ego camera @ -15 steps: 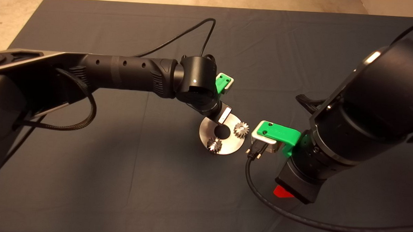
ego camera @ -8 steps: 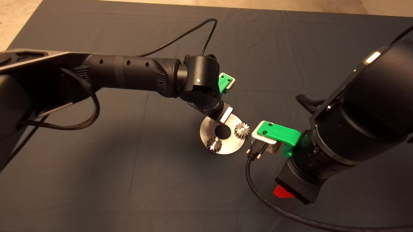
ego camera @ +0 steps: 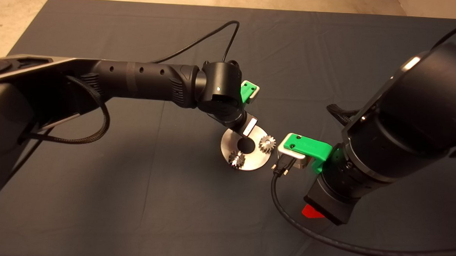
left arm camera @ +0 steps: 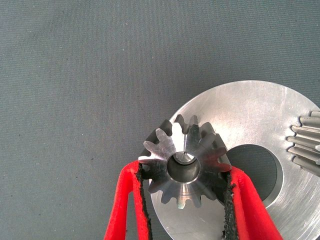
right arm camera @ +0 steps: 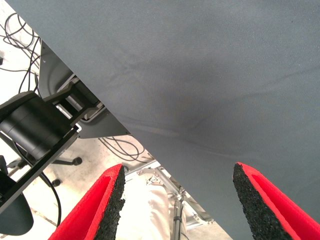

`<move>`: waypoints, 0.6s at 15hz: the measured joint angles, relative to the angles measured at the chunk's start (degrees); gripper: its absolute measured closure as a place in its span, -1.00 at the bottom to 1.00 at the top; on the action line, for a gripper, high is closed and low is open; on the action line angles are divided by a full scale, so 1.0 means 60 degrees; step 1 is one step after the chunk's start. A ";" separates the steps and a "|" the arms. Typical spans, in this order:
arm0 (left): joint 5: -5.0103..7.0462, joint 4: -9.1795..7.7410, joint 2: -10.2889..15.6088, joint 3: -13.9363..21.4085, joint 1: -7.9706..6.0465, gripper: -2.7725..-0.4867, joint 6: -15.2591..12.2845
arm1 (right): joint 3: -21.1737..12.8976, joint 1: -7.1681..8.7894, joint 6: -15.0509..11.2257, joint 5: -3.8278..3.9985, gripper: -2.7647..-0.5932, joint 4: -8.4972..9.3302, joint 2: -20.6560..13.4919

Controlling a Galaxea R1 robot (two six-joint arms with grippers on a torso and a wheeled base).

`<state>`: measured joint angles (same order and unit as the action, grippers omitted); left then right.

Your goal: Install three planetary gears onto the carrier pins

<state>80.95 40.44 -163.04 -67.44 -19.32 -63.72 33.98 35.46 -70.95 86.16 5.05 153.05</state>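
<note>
head: you see the left gripper (ego camera: 247, 129) over the disc (ego camera: 251, 161) at its 12 o'clock, gears at 3 (ego camera: 266, 143) and 7 (ego camera: 236, 158); right gripper (ego camera: 312, 211) idle beside the disc | left wrist: jaws grasping the third gear (left arm camera: 185, 167), bore on a pin (left arm camera: 186, 158) | right wrist: jaws released over the mat (right arm camera: 210, 70)

Dark mat (ego camera: 134, 200) under silver disc (ego camera: 255, 162), black cable (ego camera: 285, 217).

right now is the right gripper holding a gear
No, the right gripper is open with nothing between its fingers; the third gear sits in the left gripper.
</note>
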 joint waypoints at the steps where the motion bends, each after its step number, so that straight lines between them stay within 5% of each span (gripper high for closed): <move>1: 0.0000 0.0000 0.0004 0.0000 0.0000 0.95 0.0000 | 0.0000 0.0000 0.0000 0.0000 0.07 -0.0003 -0.0003; 9: -0.0047 0.0000 0.0004 0.0000 0.0000 0.65 0.0004 | 0.0000 0.0020 0.0000 0.0000 0.07 -0.0003 -0.0003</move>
<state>80.66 40.44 -163.01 -67.44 -19.32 -63.70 33.98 35.58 -70.95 86.16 5.03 153.03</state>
